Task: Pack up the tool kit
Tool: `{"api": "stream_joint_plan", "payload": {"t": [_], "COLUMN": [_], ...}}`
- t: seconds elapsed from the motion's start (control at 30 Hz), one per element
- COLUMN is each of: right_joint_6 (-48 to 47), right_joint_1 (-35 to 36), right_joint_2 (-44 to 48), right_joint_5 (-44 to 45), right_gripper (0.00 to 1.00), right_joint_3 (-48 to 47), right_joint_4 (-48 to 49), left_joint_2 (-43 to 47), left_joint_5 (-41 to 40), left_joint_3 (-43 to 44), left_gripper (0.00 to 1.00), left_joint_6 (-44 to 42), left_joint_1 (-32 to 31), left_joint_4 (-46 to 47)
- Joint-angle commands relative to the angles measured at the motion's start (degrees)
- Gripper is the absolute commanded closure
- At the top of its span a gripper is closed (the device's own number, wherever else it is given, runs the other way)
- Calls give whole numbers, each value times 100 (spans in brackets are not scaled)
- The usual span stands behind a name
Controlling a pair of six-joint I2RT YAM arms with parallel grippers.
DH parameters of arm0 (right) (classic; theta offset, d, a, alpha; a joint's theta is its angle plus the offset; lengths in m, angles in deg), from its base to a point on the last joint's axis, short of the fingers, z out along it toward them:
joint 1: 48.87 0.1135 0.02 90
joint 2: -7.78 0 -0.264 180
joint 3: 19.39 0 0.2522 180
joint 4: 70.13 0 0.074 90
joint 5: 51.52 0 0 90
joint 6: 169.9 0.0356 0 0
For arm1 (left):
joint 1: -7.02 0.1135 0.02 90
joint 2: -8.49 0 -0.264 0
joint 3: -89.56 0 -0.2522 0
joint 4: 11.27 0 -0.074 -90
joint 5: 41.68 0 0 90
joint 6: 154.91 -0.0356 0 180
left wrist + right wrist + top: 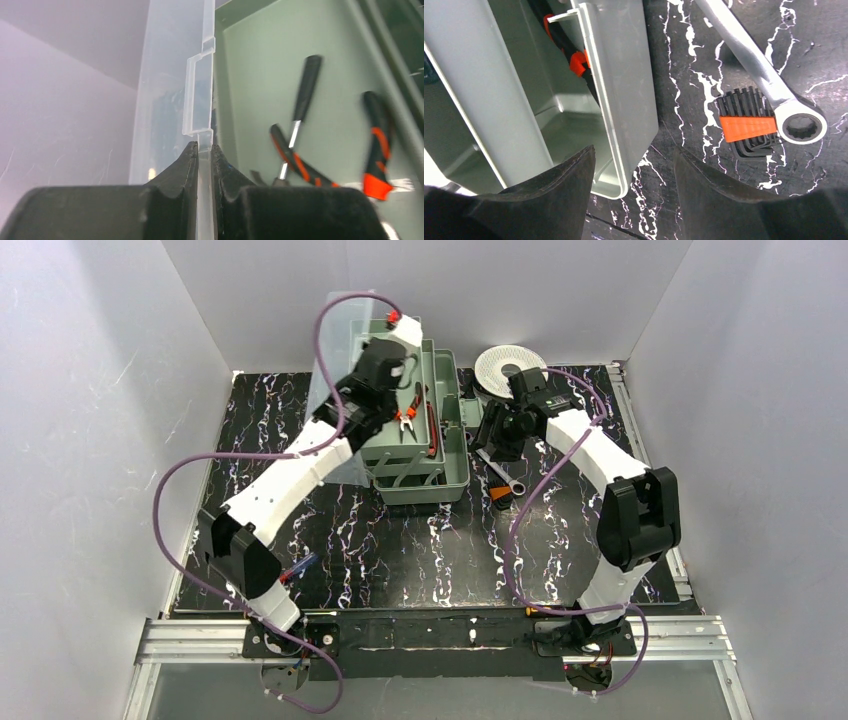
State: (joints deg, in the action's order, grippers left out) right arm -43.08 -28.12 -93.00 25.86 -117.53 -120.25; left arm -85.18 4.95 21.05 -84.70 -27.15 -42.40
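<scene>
Sage-green toolbox [425, 485], long axis near-to-far

The table [420, 550] is black, veined with white, with the sage-green toolbox [420, 490] standing toward its back. Just right of the box lie 2 loose tools, a silver ring wrench [764, 75] and a set of black hex keys [746, 127] in an orange holder, touching each other. A white perforated spool [497, 365] lies behind them, and 1 small blue-and-red tool [298, 569] near the front left.
</scene>
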Motion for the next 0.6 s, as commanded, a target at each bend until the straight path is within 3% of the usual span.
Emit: {"api": "stream_joint_plan", "payload": {"t": [0.0, 0.07, 0.13, 0.17, 0.23, 0.37, 0.57], "right_joint_6": [120, 98, 101, 109, 162, 261, 290], "right_joint_1": [8, 3, -7, -24, -78, -273, -574], "right_joint_2": [454, 622, 804, 900, 1065, 1358, 1540], "right_joint_5": [550, 860, 1197, 1458, 1767, 1970, 1742], "right_gripper": [33, 32, 29, 24, 17, 14, 14], "right_joint_3": [149, 194, 238, 254, 292, 405, 603], "right_joint_4": [128, 64, -19, -63, -150, -186, -120], "left_joint_2": [-37, -137, -247, -301, -367, -244, -105], "left_joint_5": [-518, -408, -264, -158, 142, 1684, 3819], "left_joint_3": [38, 78, 156, 211, 336, 329, 647], "left_gripper": [100, 100, 92, 72, 41, 5, 2], "left_joint_6": [-209, 150, 639, 921, 1617, 3082, 3928], "left_joint_1": [-671, -900, -1091, -1183, -1329, -1378, -1286], "left_joint_4": [773, 647, 396, 251, -56, -70, 688]}}
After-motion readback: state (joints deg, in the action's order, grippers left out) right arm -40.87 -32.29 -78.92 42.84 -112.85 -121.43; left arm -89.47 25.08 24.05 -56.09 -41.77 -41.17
